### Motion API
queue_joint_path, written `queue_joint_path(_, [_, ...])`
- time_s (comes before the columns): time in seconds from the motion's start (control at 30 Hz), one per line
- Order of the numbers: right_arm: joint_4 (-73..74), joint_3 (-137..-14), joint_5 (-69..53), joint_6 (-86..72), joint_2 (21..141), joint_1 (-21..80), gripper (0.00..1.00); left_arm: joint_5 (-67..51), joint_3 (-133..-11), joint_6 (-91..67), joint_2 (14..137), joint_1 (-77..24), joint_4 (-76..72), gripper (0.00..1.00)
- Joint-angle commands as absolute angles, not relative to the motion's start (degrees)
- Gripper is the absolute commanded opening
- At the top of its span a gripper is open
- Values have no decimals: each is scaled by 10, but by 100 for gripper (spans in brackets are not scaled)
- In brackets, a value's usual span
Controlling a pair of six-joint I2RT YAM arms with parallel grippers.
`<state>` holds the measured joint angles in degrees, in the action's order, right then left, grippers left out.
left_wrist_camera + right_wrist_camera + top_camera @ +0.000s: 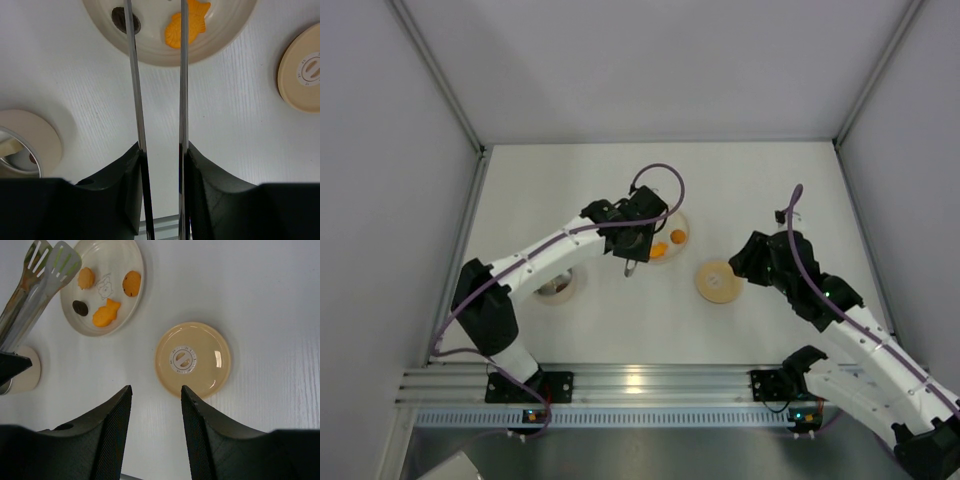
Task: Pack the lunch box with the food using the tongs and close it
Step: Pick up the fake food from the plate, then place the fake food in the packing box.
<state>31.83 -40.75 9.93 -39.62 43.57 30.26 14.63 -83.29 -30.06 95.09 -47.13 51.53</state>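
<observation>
While the left gripper (160, 150) clamps the tongs (60, 262) over the plate (150, 54) rim | centre both tips around the orange fish piece (186, 27), squeeze gently | lunch box (557, 286) stands open, near-left of plate | right gripper (156, 390) jaws apart, empty, above the lid (192, 360).

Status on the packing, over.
Left gripper shut on tongs, at the plate. Right gripper open, near lid. Lunch box uncovered; food on plate. Nothing in the way.
</observation>
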Motion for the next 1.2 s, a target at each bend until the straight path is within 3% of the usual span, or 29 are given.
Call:
queue_joint_path(0.0, [299,-415,98,-394,439,314,44,162,-813,-305,902,-470,525,38])
queue_joint_path(0.33, [298,-418,100,-389,442,314,44,162,-680,-344,716,-470,570,39])
queue_joint_path(0.67, [283,-419,94,-393,458,314,43,171,-636,-390,520,-470,717,41])
queue_joint_path(1.17, [257,-409,86,-393,483,314,43,200,-560,-481,367,-470,857,43])
